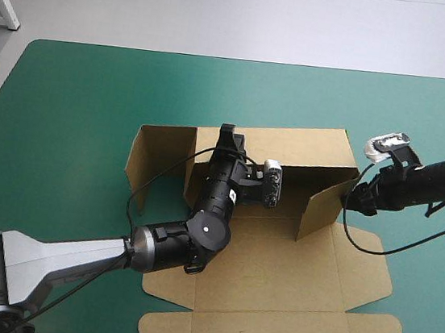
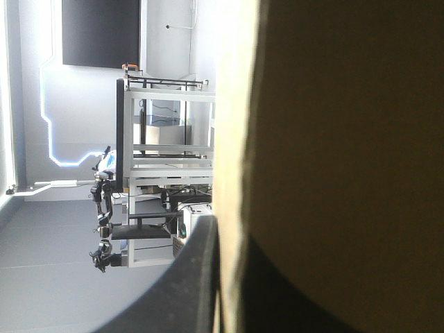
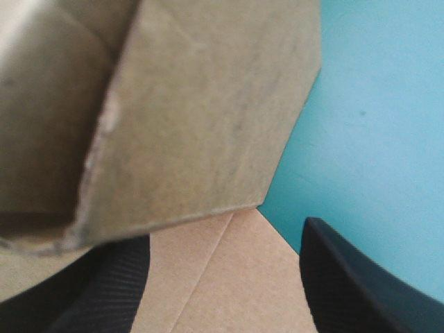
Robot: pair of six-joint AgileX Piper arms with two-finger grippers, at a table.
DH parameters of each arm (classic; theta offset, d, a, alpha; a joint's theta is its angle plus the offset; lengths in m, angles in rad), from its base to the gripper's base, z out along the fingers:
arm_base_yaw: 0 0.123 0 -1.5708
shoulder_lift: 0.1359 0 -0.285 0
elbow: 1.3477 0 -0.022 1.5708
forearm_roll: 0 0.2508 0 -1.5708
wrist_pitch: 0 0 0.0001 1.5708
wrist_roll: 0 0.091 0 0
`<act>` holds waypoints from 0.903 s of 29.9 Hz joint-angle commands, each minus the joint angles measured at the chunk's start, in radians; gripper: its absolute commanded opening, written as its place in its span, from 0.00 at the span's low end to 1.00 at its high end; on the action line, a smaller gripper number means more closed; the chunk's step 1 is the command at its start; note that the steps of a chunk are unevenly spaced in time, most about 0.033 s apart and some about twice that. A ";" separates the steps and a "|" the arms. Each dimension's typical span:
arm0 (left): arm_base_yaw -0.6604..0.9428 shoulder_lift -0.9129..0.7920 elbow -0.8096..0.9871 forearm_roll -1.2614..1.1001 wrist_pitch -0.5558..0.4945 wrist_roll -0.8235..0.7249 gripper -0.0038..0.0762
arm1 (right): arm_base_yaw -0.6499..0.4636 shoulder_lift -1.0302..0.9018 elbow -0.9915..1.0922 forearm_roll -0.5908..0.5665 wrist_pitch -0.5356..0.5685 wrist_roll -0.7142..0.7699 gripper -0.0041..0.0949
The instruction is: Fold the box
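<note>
High view: the brown box sits mid-worktop on the teal-green cover, its back and side walls raised and the rest flat toward the near edge. The left tool is at the back wall's top edge, the right tool at the right side wall. Left wrist view: black fingers pinch the board's edge. Right wrist view: the fingers stand spread, with a raised flap just ahead.

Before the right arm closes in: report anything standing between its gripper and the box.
Nothing visible. The open right gripper is at the raised side wall of the brown cut-board box; around it lie only teal-green table cover and the box's flat flaps.
</note>
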 commanded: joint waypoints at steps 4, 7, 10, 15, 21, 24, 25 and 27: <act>0.000 -0.049 -0.024 0.031 0.014 -0.014 0.04 | 0.056 -0.041 -0.021 0.025 -0.052 -0.010 0.66; 0.000 -0.049 -0.024 0.031 0.011 -0.014 0.04 | 0.078 -0.043 -0.021 0.032 -0.069 0.008 0.66; 0.000 -0.049 -0.024 0.031 0.011 -0.014 0.04 | 0.096 -0.057 -0.018 0.032 -0.088 0.043 0.66; 0.000 -0.049 -0.024 0.031 0.011 -0.014 0.04 | 0.098 -0.135 0.038 0.057 -0.198 0.034 0.66; 0.000 -0.049 -0.024 0.031 -0.005 -0.019 0.04 | 0.117 -0.218 0.121 0.090 -0.289 -0.009 0.66; 0.000 -0.049 -0.024 0.031 -0.017 -0.019 0.04 | 0.163 -0.232 0.146 0.077 -0.332 -0.010 0.66; 0.000 -0.049 -0.024 0.031 -0.015 -0.019 0.04 | 0.180 -0.232 0.153 0.069 -0.351 -0.005 0.66; 0.000 -0.049 -0.024 0.031 -0.015 -0.019 0.04 | 0.212 -0.232 0.165 0.041 -0.399 0.015 0.66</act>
